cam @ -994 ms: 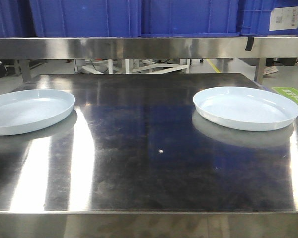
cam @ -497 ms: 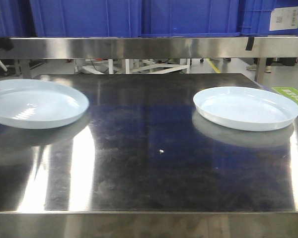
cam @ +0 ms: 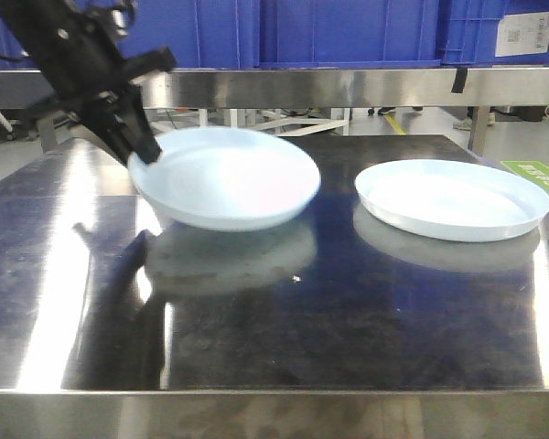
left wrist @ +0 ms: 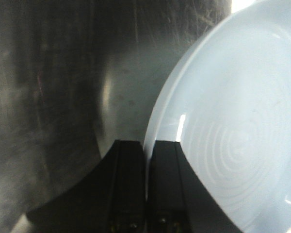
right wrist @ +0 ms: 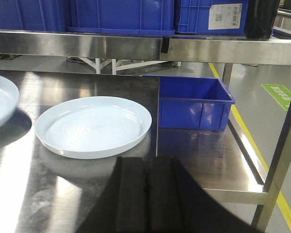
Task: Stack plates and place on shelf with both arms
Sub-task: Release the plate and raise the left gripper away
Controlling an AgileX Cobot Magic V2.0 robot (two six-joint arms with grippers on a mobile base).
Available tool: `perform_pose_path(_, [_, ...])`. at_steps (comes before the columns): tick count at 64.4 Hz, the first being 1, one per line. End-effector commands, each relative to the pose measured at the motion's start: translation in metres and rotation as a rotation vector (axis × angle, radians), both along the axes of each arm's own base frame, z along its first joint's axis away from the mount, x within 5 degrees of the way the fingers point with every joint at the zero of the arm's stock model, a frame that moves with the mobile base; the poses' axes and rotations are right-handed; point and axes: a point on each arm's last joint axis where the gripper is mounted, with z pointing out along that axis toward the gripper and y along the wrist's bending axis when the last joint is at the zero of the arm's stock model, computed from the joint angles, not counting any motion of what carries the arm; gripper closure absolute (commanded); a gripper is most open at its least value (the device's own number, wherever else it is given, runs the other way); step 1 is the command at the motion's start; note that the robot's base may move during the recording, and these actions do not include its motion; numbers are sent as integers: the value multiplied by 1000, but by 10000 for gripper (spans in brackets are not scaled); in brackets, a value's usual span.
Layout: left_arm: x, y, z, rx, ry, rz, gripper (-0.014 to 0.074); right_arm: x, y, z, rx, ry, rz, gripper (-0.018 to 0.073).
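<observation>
Two pale bluish-white plates show. One plate (cam: 229,176) hangs tilted above the middle of the steel tabletop (cam: 274,311), with my left gripper (cam: 142,151) shut on its left rim; the left wrist view shows that rim (left wrist: 157,124) pinched between the black fingers (left wrist: 128,179). The other plate (cam: 452,198) (right wrist: 93,126) lies flat at the right of the table. My right gripper (right wrist: 146,167) is shut and empty, near the table's right front, short of that plate. The shelf rail (cam: 284,87) runs across the back.
Blue crates (cam: 348,32) stand on the shelf above the rail. A lower blue crate (right wrist: 194,102) sits on a side steel surface beyond the table's right edge. A small white speck (cam: 296,278) lies on the tabletop.
The left arm has come into view, lifted the left plate off the table and carried it right toward the middle, tilted. The right plate has not moved.
</observation>
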Motion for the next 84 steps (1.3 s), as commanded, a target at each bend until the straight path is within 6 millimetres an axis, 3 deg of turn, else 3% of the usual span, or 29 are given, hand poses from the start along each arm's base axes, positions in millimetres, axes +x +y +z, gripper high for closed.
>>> perform_pose_path(1, [0,-10,32,-67,-113,30,509,-2,0,10,-10,-110,-5,506])
perform_pose_path(10, [2,-11,29,-63,-114,44,442,-2,0,10,-10,-110,-5,506])
perform_pose_path(19, [-1,-10,27,-39,-91,27,237,-2,0,10,-10,-110,-5,506])
perform_pose_path(23, [-3,-10,27,-33,-81,18,197,-2,0,10,-10,-110,-5,506])
perform_pose_path(35, [-12,-8,47,88,-167,-40,260,-2,0,10,-10,-110,-5,506])
perform_pose_path(57, [-43,17,92,307,-503,-63,513,-2,0,10,-10,-110,-5,506])
perform_pose_path(70, [-87,34,102,298,-774,-44,514,-2,0,10,-10,-110,-5,506])
perform_pose_path(84, [-142,49,90,200,-899,16,514,-2,0,10,-10,-110,-5,506])
